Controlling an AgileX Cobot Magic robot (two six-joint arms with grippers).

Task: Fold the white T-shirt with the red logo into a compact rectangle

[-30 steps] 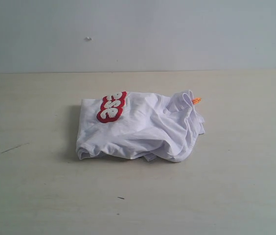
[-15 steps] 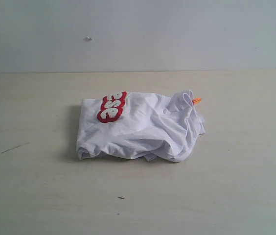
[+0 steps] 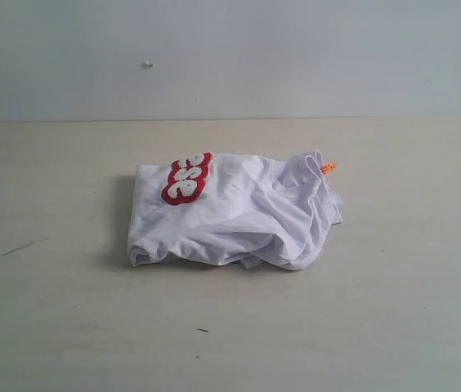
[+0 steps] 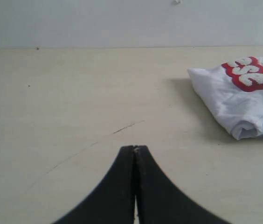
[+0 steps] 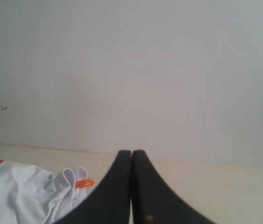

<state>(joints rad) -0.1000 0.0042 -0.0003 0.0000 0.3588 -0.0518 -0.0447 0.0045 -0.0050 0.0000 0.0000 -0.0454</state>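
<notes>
On the middle of the pale bench (image 3: 394, 310) lies the white T-shirt (image 3: 239, 220), gathered into a rough, lumpy bundle, not a neat rectangle. Its left side, as seen from the front, shows a fairly straight folded edge, while the right side is bunched and creased, with loose folds of cloth piled on one another. The red logo (image 3: 186, 178) sits on top near the far left corner of the bundle, and only a few of its fuzzy white letters show, the rest being tucked under a fold. A small orange neck tag (image 3: 328, 167) sticks out at the far right edge, where the collar seems to be heaped. A thin dark scratch (image 3: 24, 245) marks the bench well to the left of the shirt, and a plain grey wall (image 3: 296, 57) rises behind. Neither arm appears in the wide view. The left end effector (image 4: 135, 148) has its two black fingers pressed flat together with nothing between them, poised over bare bench beside that scratch, well apart from the logo end of the shirt. The right end effector (image 5: 131, 151) is likewise closed and empty, pointing toward the wall, with the tagged collar end of the shirt near it but not touching.
</notes>
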